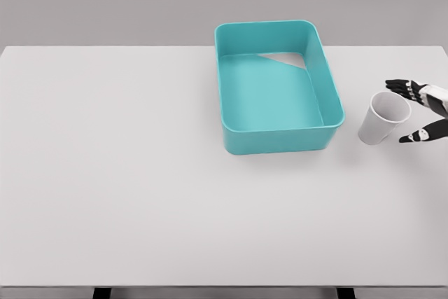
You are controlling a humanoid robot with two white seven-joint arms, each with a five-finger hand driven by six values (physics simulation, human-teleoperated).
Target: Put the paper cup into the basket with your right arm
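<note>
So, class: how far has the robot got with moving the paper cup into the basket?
Early stage. The right robot hand has reached the paper cup, its fingers open on either side, no grip visible. The cup stands on the table beside the teal basket, which holds nothing. Grasping, lifting and placing remain.

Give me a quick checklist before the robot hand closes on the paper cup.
1. Paper cup upright on table: ok.
2. Right robot hand open, fingers either side of cup: ok.
3. Fingers touching cup: cannot tell.
4. Basket holds nothing, ready to receive: ok.
5. Cup apart from basket wall, room to lift: ok.
6. Left arm out of the way: ok, not in view.
</note>
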